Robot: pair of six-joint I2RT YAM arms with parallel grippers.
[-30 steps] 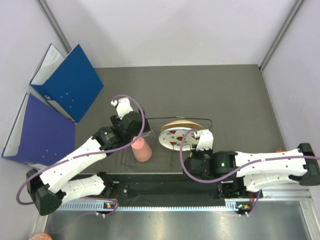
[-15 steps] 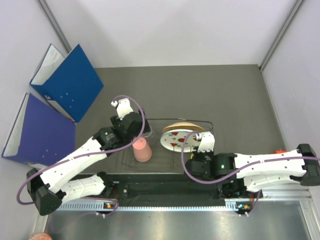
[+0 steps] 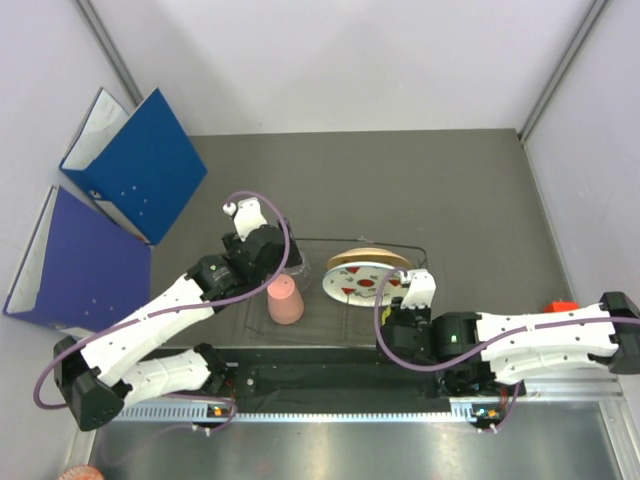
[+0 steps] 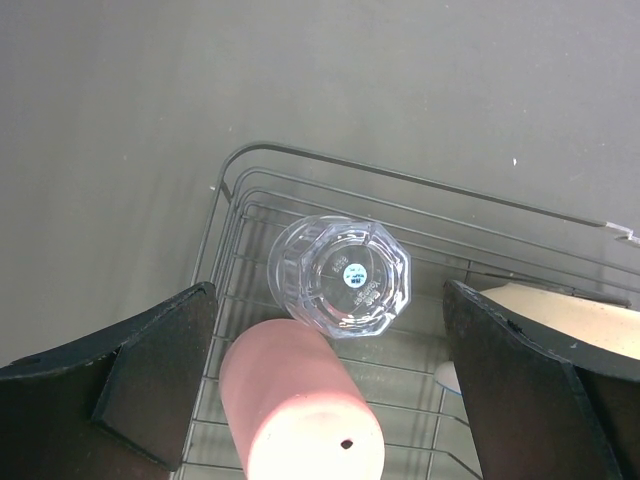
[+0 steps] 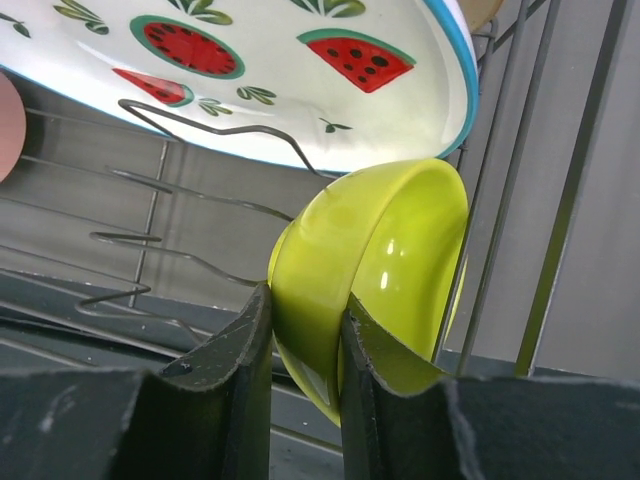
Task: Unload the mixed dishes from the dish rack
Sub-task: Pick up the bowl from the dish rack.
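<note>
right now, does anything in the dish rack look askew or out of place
Nothing is spilled or broken. The white watermelon plate leans back behind the lime-green bowl, which stands on edge in the dish rack with the right tool shut on its rim.

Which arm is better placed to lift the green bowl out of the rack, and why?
Right. The right gripper grips the bowl by its rim; the left gripper hangs open over the tumbler and cup elsewhere in the rack.

White plate (image 5: 300, 90), red watermelon slices, blue rim; lime-green bowl (image 5: 390, 250); salmon-pink cup (image 4: 295, 400); clear tumbler (image 4: 340, 275); tan plate (image 3: 365, 255); blue binders (image 3: 140, 170); grey surface (image 3: 400, 180).
</note>
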